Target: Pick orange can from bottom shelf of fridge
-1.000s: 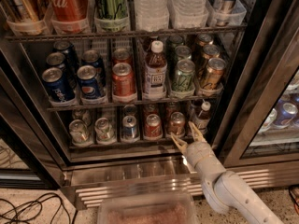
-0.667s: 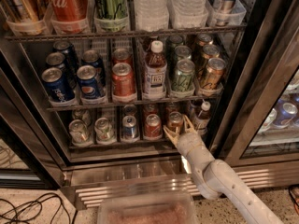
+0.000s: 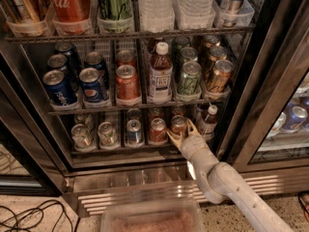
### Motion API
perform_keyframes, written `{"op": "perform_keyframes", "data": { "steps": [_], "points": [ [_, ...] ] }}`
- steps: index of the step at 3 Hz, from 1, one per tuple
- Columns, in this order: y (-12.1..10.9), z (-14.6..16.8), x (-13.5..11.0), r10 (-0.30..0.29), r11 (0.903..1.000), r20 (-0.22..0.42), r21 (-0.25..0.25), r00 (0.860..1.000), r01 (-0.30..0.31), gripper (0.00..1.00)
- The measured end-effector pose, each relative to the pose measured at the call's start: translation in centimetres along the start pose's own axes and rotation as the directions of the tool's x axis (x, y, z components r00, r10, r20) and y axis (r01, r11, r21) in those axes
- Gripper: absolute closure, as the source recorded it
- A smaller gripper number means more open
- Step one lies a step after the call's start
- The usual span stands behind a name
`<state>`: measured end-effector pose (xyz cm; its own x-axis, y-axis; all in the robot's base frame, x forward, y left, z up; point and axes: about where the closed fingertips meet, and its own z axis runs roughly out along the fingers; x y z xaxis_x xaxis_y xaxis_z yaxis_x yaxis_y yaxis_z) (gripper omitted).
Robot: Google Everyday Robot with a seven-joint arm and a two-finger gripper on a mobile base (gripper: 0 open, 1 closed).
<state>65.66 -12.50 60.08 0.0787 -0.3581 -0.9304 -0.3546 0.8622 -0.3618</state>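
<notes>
The fridge (image 3: 270, 81) stands open with wire shelves. On the bottom shelf (image 3: 120, 149) stand rows of short cans. The orange can (image 3: 178, 125) is copper-orange with a silver top, right of a red can (image 3: 157, 130) and left of a small bottle (image 3: 208, 120). My gripper (image 3: 182, 134) reaches up from the lower right and sits at the orange can's front. Its fingers (image 3: 192, 127) are spread open, one on each side of the can's lower part. They have not closed on it.
Blue Pepsi cans (image 3: 92, 83), a red can (image 3: 127, 83), a tea bottle (image 3: 160, 74) and green and golden cans stand on the rack above. A ribbed base grille (image 3: 135, 190) and a clear tray (image 3: 152, 219) lie below. Cables (image 3: 29, 216) lie on the floor at the left.
My gripper has moved forward and to the left into the bottom shelf, from in front of the shelf edge to around the orange can.
</notes>
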Motion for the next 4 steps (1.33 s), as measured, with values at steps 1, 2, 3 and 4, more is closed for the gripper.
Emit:
{"op": "perform_keyframes", "data": {
  "steps": [1,2,3,4],
  "points": [
    [-0.7,-0.2,-0.1,-0.007,1.0000,-0.009,-0.001,1.000,0.007,0.82],
    [-1.9,-1.2,-0.6,-0.013,0.9999,-0.028,-0.011,1.000,0.013,1.00],
    [-2.9,-2.1,-1.3,-0.021,0.9996,-0.043,-0.021,0.999,0.020,1.00],
    [-3.4,-3.1,-2.2,-0.026,0.9991,-0.053,-0.035,0.998,0.024,1.00]
  ]
}}
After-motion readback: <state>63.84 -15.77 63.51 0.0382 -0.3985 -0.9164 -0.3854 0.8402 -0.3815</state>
